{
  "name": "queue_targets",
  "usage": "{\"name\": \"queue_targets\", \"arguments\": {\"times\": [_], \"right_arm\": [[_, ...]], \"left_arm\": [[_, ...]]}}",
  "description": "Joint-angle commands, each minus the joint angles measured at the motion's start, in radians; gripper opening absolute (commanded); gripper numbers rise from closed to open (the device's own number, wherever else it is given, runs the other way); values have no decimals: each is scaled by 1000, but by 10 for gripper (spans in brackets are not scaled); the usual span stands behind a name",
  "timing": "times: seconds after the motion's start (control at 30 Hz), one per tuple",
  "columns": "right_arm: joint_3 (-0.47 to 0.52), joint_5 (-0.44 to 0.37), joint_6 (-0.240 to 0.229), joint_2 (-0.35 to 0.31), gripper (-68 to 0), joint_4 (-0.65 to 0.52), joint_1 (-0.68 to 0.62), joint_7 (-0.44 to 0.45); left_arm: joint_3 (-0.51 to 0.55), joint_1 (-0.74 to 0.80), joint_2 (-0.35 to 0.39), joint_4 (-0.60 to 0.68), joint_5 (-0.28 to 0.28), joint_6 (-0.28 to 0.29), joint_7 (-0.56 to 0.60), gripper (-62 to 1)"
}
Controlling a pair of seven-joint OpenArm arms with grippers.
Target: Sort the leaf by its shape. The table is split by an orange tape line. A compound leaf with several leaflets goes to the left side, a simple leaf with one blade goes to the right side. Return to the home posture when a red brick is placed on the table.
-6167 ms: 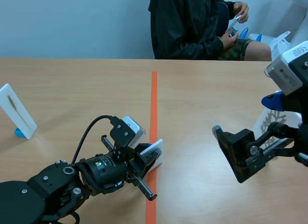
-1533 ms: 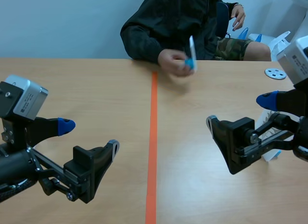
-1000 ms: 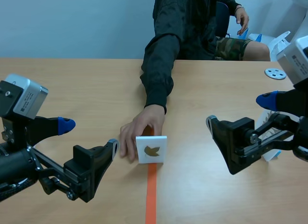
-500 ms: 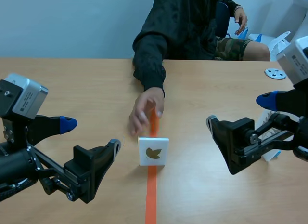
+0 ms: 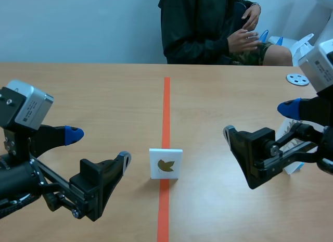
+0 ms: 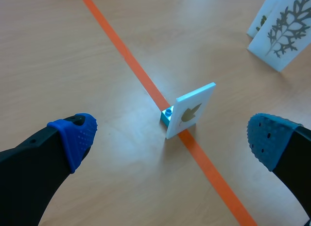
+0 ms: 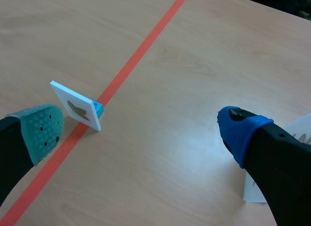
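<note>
a small white card printed with a brown leaf [image 5: 166,164] stands upright on a little blue block, right on the orange tape line [image 5: 166,104], between the 2 arms. the left claw [image 5: 99,145] and right claw [image 5: 258,120] both hang released, fingers wide, gripping nothing. the leaf looks like 1 lobed blade, so i'd guess right side. a glancing finger could topple that thin card. 2 white leaf cards [image 6: 282,36] standing beside the right arm could get knocked; bare surface lies between them and the line.
</note>
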State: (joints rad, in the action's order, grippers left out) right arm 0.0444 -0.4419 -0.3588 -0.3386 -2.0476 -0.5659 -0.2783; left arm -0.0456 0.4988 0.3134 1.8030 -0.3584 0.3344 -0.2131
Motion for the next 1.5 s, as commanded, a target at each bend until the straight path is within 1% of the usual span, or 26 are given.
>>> {"name": "queue_targets", "arguments": {"times": [0.0, 0.07, 0.13, 0.2, 0.33, 0.5, 0.6, 0.67, 0.8, 0.97, 1.17, 1.27, 1.47], "right_arm": [[8, -7, 0, -5, 4, -3, 6, 11], [8, -7, 0, -5, 4, -3, 7, 12], [8, -7, 0, -5, 4, -3, 7, 12], [8, -7, 0, -5, 4, -3, 7, 12], [8, -7, 0, -5, 4, -3, 7, 11], [8, -6, 0, -5, 4, -3, 7, 11], [8, -6, 0, -5, 4, -3, 7, 12], [8, -6, 0, -5, 4, -3, 7, 12], [8, 13, 1, -5, 4, -3, 7, 12], [8, 16, 1, -5, 4, -3, 7, 12], [8, 16, 1, -5, 4, -3, 7, 12], [8, 16, 1, -5, 4, -3, 7, 13], [8, 16, 1, -5, 4, -3, 7, 12]], "left_arm": [[-1, 0, 1, 5, 14, 17, 12, 14], [-3, -5, 1, -10, 39, 51, 14, 14], [-16, -18, 3, -38, 50, 66, 16, 14], [-38, -38, 3, -78, 85, 80, 44, 14], [-98, -103, 3, -183, 132, 80, 97, 14], [-183, -198, 3, -310, 220, 80, 168, 14], [-231, -257, 3, -383, 253, 80, 214, 14], [-260, -296, 3, -433, 265, 79, 240, 14], [-303, -367, -3, -532, 301, 72, 297, 14], [-344, -449, -26, -652, 304, 72, 353, 14], [-418, -545, -47, -771, 304, 72, 383, 14], [-458, -582, -56, -809, 303, 71, 407, 14], [-513, -641, -78, -860, 303, 56, 416, 14]]}}
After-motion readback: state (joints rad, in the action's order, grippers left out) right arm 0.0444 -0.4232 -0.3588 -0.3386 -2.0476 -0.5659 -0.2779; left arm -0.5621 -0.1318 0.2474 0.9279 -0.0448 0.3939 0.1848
